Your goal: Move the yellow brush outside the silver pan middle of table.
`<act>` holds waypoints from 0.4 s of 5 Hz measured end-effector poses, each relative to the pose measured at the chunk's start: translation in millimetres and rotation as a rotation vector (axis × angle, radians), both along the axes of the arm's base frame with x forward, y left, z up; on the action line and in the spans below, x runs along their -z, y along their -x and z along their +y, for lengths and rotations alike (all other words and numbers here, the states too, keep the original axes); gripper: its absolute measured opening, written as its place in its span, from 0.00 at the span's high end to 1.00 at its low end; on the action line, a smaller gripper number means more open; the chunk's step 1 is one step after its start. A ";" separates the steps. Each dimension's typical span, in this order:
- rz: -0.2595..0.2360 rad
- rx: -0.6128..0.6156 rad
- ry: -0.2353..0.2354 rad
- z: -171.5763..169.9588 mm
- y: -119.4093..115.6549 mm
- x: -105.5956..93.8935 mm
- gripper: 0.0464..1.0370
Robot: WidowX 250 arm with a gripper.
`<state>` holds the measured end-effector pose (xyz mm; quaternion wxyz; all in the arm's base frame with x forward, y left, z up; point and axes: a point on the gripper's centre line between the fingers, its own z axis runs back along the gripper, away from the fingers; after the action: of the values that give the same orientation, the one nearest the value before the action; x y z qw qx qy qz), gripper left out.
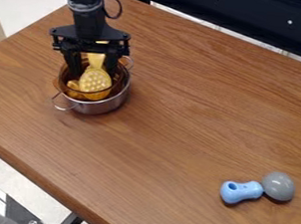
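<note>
The yellow brush (95, 82) is contained in an amber bowl (62, 82), nested inside the silver pan (103, 106) toward the left edge of the table (182, 92). The gripper (92, 72) is positioned over the bowl, its fingers spread wide with the brush between them.

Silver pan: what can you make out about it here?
The silver pan is round and looks like shiny metal, with two thin loop handles on opposite sides. It stands upright on the wooden table. An amber, see-through bowl sits inside it, holding the yellow brush. The jaws hang over the pan, apart, on either side of the brush.
</note>
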<state>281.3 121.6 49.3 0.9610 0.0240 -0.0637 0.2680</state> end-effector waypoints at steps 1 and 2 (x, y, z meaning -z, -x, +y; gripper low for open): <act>0.007 -0.013 0.001 0.6 1.3 -0.2 0.63; 0.020 -0.011 0.001 0.5 3.1 -0.3 0.73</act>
<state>278.2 122.1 49.6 0.9602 0.0264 -0.0536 0.2730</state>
